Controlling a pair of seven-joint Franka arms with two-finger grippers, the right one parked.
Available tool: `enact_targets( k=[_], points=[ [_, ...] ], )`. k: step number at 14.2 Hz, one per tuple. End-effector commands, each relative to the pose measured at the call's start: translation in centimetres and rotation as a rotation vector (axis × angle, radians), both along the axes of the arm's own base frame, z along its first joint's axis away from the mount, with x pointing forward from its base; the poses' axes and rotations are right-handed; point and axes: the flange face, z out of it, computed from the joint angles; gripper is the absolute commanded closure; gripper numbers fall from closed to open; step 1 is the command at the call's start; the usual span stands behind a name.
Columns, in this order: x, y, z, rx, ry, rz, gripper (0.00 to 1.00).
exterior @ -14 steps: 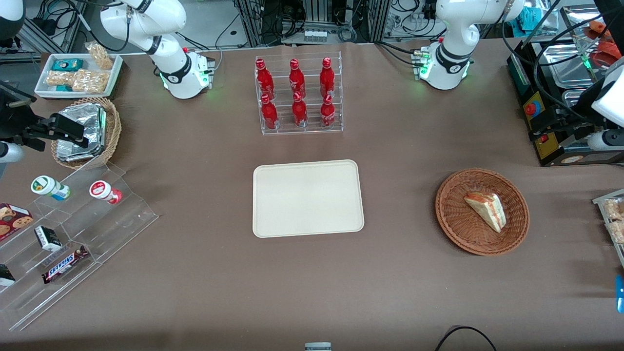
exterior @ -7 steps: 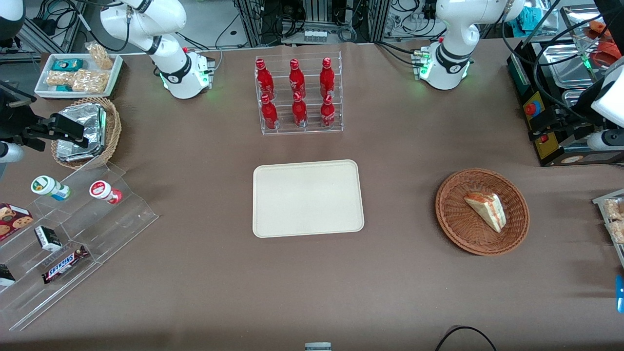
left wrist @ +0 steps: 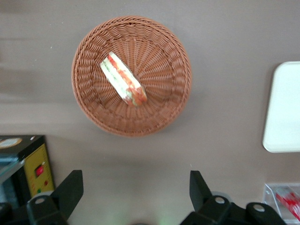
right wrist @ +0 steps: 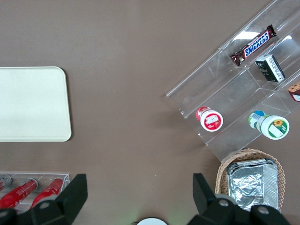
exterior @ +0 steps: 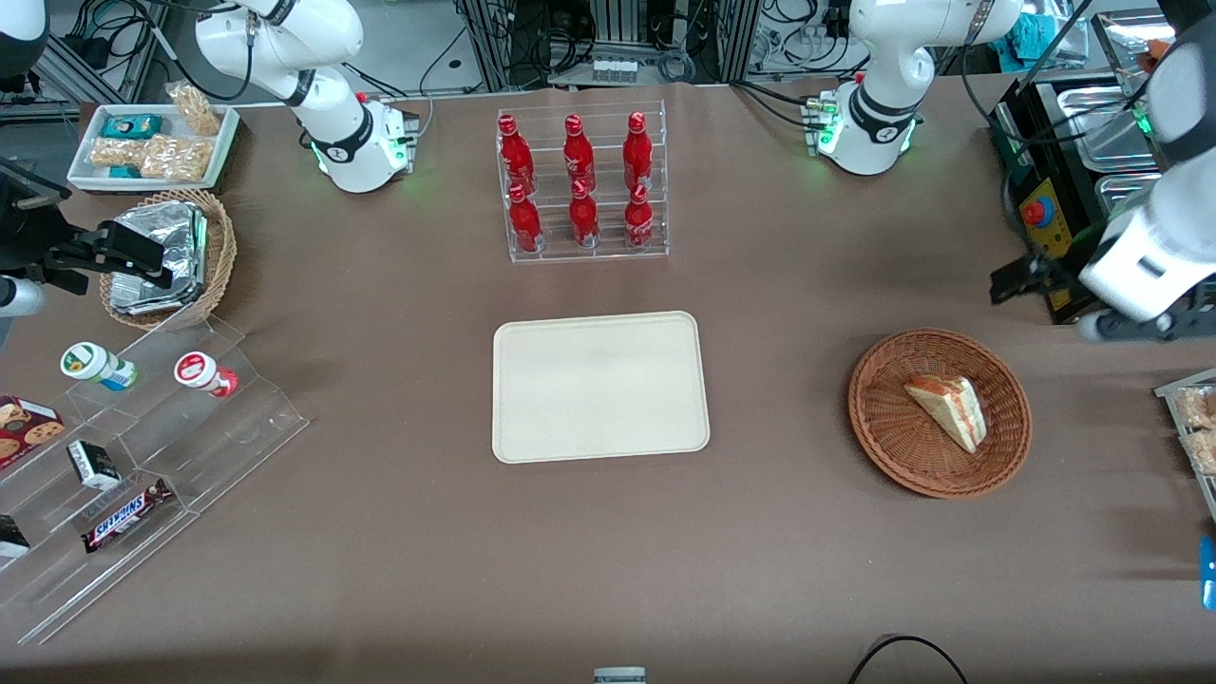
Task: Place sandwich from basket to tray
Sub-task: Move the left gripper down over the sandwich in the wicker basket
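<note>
The sandwich [exterior: 947,410], a white wedge with red and green layers, lies in the reddish-brown wicker basket [exterior: 891,429] toward the working arm's end of the table. The cream tray [exterior: 598,385] sits bare at the table's middle. My left gripper [exterior: 1018,277] hangs above the table, farther from the front camera than the basket and apart from it. In the left wrist view the sandwich [left wrist: 123,78] rests across the basket [left wrist: 159,84], an edge of the tray [left wrist: 285,108] shows, and the gripper [left wrist: 134,187] is open, with only bare table between its fingers.
A black-and-yellow control box [exterior: 1054,237] stands close beside the gripper. A clear rack of red bottles [exterior: 581,180] stands farther back than the tray. A snack tray [exterior: 1192,427] sits at the table edge near the basket. Toward the parked arm's end are a stepped acrylic display [exterior: 123,456] and a foil-filled basket [exterior: 171,256].
The left arm has swung in over the table's end, bringing the gripper nearer the basket. Sandwich, basket and tray have not moved.
</note>
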Motion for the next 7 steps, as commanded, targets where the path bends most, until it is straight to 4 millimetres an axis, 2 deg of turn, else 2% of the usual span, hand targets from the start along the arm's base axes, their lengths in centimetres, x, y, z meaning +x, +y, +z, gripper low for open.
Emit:
enact_targets(
  k=[1,2,4,6,7],
  points=[
    [-0.7,1.9,-6.6,0.009,-0.047,0.018,0.00],
    [-0.7,1.9,-8.8,0.009,-0.067,0.019,0.00],
    [-0.6,3.7,-12.5,0.010,-0.097,0.053,0.00],
    [-0.3,4.0,-15.2,0.003,-0.107,0.081,0.00],
    [-0.1,5.0,-15.9,0.004,-0.119,0.129,0.00]
  ],
)
